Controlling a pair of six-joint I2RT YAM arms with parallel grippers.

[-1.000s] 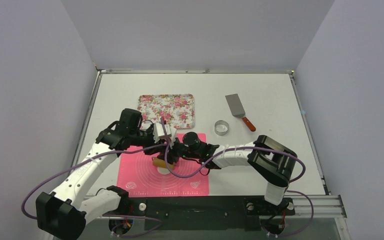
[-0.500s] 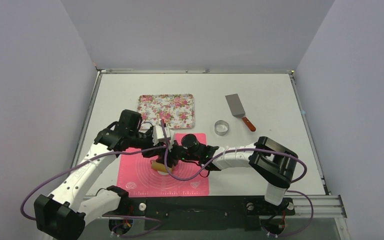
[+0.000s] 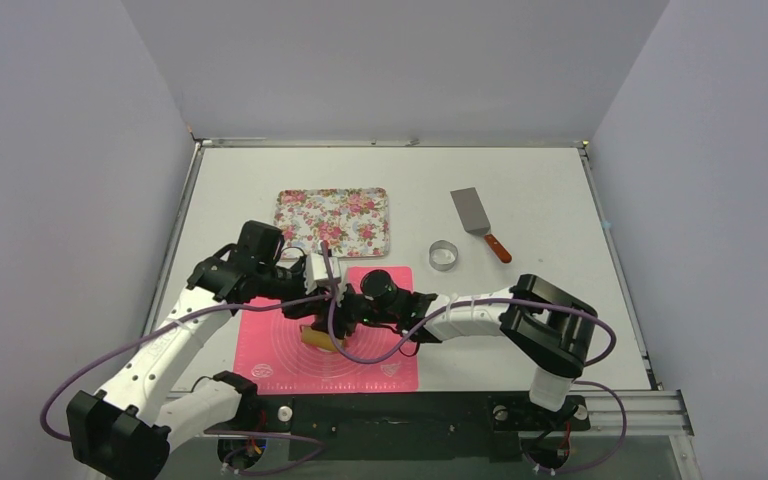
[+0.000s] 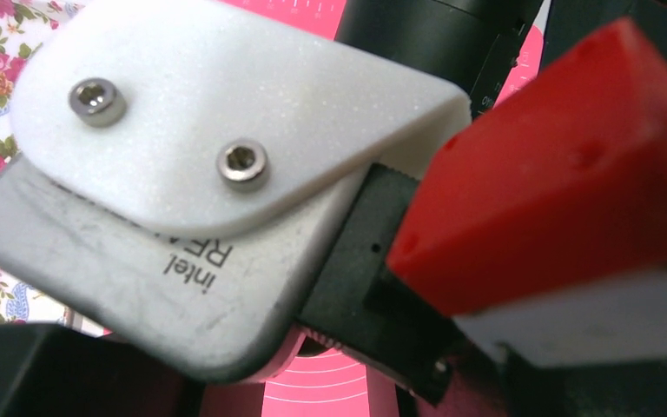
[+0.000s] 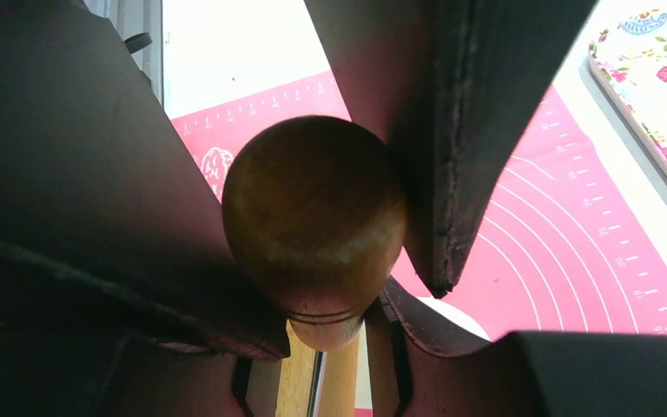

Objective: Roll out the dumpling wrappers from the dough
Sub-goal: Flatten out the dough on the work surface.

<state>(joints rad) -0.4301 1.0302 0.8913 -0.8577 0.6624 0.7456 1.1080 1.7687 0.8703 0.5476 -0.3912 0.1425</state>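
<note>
Right, with right tool [image 5: 326, 261] clamped on rolling pin [image 5: 313, 204] and left tool [image 3: 322, 295] state unreadable, hold pin level, press evenly, roll short strokes over dough [image 5: 456, 317].

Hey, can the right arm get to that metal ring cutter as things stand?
Probably not yet: the right tool is shut on the rolling pin, though nothing stands between it and the ring cutter.

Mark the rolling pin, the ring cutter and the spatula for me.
rolling pin [image 5: 313, 204]: right wrist view, rounded end of its wooden handle.
ring cutter [image 3: 443, 265]: top external view, near side of its rim.
spatula [image 3: 471, 211]: top external view, metal blade.
</note>
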